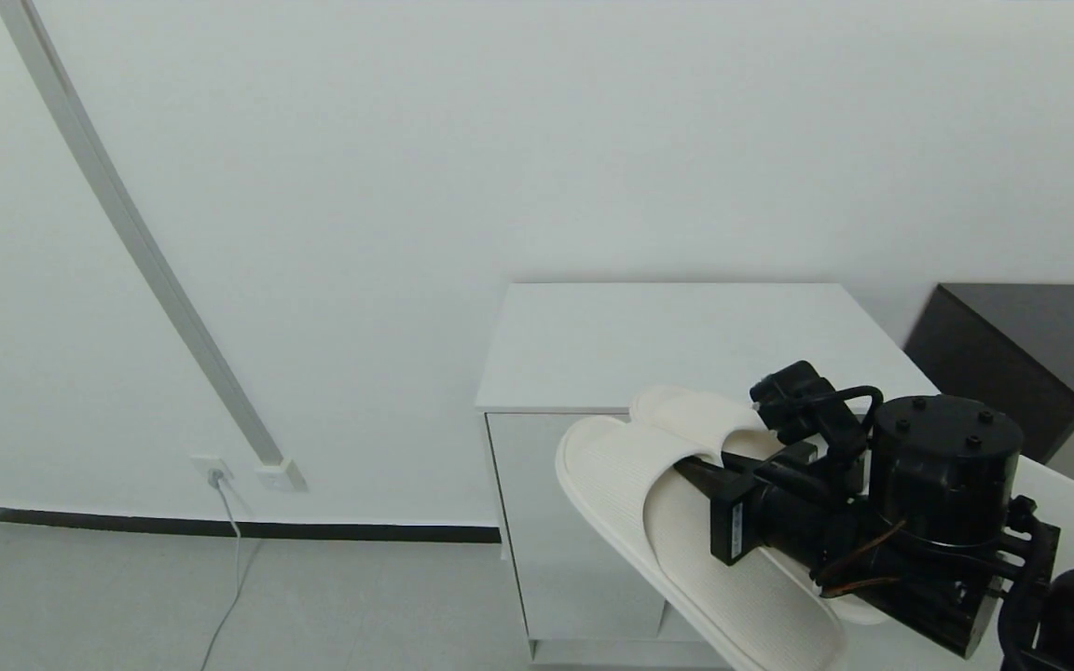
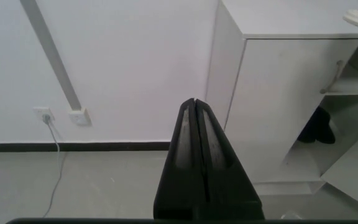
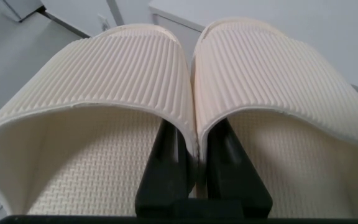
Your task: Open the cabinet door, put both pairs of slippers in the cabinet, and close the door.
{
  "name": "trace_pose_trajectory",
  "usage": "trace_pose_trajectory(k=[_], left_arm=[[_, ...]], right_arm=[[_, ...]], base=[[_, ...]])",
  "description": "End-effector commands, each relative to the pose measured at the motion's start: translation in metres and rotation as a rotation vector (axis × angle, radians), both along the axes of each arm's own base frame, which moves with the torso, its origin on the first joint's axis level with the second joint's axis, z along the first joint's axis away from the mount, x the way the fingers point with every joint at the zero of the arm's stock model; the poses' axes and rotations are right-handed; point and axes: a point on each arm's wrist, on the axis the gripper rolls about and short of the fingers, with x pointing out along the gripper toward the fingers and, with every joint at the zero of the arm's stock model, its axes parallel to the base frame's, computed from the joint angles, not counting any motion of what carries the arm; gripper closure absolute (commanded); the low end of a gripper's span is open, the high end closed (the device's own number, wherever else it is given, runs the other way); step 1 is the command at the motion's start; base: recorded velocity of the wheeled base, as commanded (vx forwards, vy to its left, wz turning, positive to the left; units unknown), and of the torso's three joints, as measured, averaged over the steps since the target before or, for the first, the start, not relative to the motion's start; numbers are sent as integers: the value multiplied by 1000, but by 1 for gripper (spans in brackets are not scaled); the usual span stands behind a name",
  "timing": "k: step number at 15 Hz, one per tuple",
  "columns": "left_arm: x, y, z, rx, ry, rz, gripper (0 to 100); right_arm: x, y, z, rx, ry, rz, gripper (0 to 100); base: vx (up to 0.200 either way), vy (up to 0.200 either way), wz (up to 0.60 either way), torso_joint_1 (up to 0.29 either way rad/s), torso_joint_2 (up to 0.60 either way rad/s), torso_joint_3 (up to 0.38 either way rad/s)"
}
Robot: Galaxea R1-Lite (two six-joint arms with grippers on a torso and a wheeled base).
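slipper pair (image 1: pixel 626 485) aloft, lower right
right gripper (image 3: pixel 196 143) clamped on it, left gripper (image 2: pixel 194 107) together; thin pinch, one may slip.

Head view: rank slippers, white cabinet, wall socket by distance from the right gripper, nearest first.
1. slippers: clamped in the right gripper, lower right of the view.
2. white cabinet: just behind the slippers, centre-right.
3. wall socket: low on the wall, far to the left.
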Motion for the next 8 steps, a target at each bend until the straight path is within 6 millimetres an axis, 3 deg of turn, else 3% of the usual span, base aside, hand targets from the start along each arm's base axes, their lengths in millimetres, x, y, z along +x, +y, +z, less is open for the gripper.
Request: trace_pose_trajectory(k=[1, 8], left_arm=[[0, 0, 0, 0, 1, 1, 100], [0, 0, 0, 3, 2, 0, 100]], right_arm=[[0, 1, -1, -2, 2, 3, 100], [-1, 0, -1, -2, 2, 3, 100]], base=[[0, -200, 0, -2, 12, -2], [0, -200, 0, 2, 2, 3]])
